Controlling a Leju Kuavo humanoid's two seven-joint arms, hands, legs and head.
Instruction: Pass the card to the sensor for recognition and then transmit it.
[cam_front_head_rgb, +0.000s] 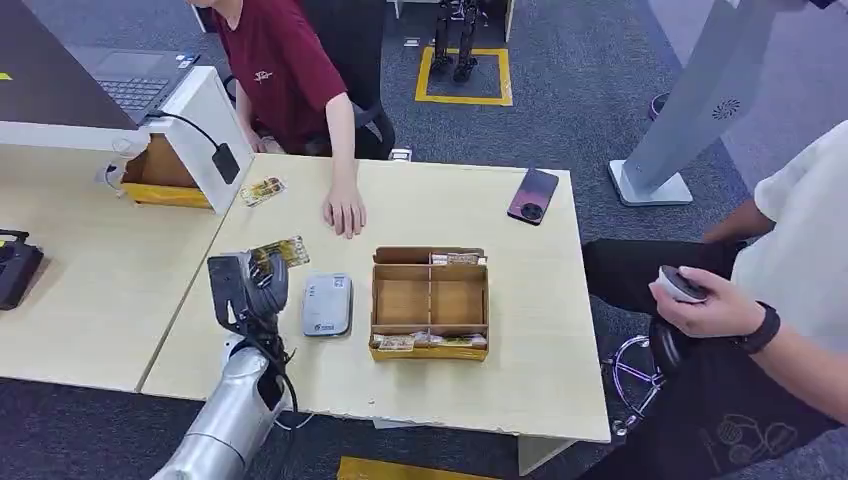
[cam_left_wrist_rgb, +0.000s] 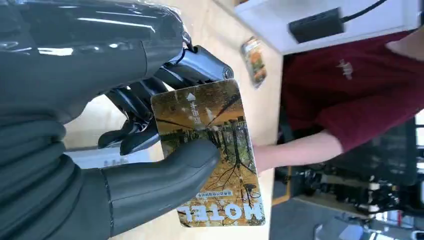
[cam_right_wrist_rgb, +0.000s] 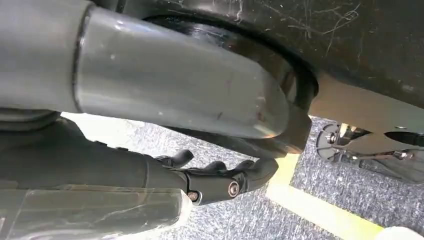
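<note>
The robot's left hand (cam_front_head_rgb: 250, 290) pinches a hotel key card (cam_left_wrist_rgb: 212, 155) between thumb and fingers, just beside the grey card sensor (cam_front_head_rgb: 327, 304) — lifted off the table (cam_front_head_rgb: 520, 330), not yet over the reader. The right hand (cam_right_wrist_rgb: 220, 177) hangs low over the floor, fingers loosely curled on nothing. The card should probably settle flat and centred on the sensor, pinch kept firm — a tilted face may not read.
</note>
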